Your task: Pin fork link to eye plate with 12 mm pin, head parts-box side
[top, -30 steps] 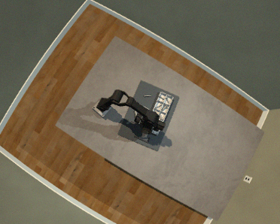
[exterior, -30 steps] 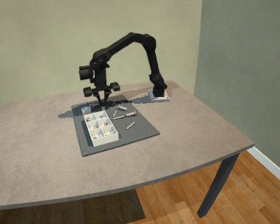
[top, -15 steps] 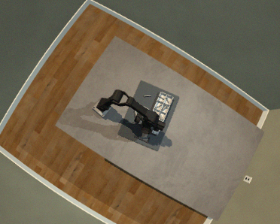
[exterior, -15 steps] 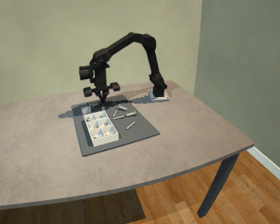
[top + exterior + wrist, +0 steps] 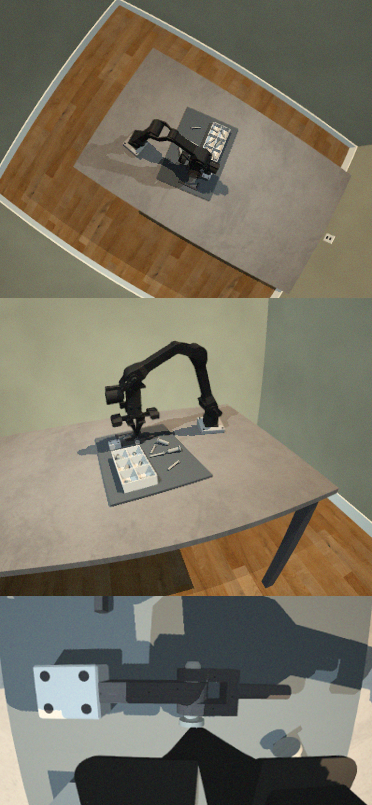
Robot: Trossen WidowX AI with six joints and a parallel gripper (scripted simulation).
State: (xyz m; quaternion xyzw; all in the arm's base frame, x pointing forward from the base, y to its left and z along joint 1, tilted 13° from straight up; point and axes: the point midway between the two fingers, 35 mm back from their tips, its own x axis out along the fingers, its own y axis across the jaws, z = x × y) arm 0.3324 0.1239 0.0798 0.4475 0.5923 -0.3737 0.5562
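The white block of the eye plate point(image 5: 65, 700) point(image 5: 115, 444) stands left in the wrist view, its dark bar reaching right into the fork link point(image 5: 232, 705). The 12 mm pin point(image 5: 192, 722) crosses the fork and the bar. Its round head is at the lower cheek, on the parts-box side, with a short light section showing between head and cheek. Its pale tip sticks out past the upper cheek. My gripper point(image 5: 195, 734) point(image 5: 136, 435) is shut and empty, its fingertips together just below the pin head. Whether they touch it is unclear. The bar hides the pin's middle.
The white parts box point(image 5: 141, 485) stands on the dark mat point(image 5: 192, 474) point(image 5: 187, 117), close to the fork assembly. Several loose parts lie beside the box, among them a thin pin point(image 5: 173, 465) point(image 5: 196, 127). A round-ended part point(image 5: 285, 746) lies right of my fingers.
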